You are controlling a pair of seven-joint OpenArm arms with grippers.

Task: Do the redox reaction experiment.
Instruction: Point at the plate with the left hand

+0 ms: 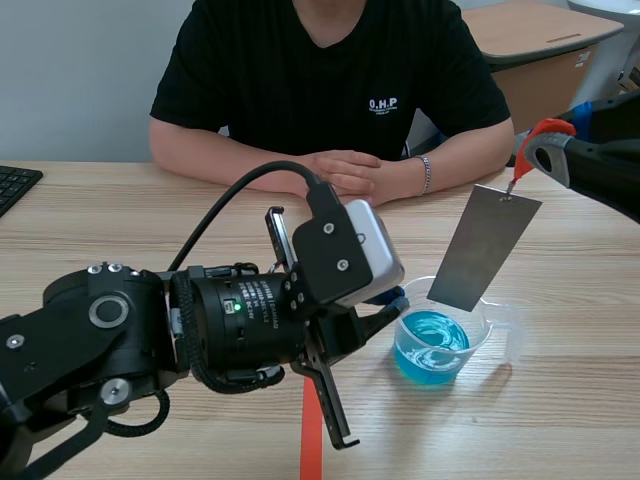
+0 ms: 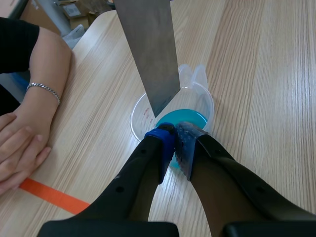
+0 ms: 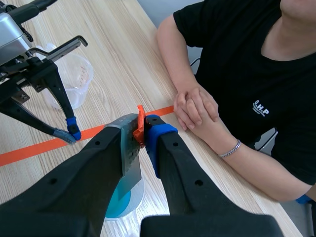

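Note:
A clear beaker with blue liquid stands right of the tape line. My left gripper is shut and empty near the beaker; in the left wrist view the pads touch each other. A grey metal plate hangs tilted over the beaker from an orange-red clip. My right gripper is shut on that clip, high at the right. The plate has its lower corner at about rim height over the liquid. Under the right gripper I see the plate and the beaker.
A person sits across the table with folded hands resting on it. An empty clear measuring cup stands behind the left gripper. A keyboard corner lies at the far left. My left arm fills the near left.

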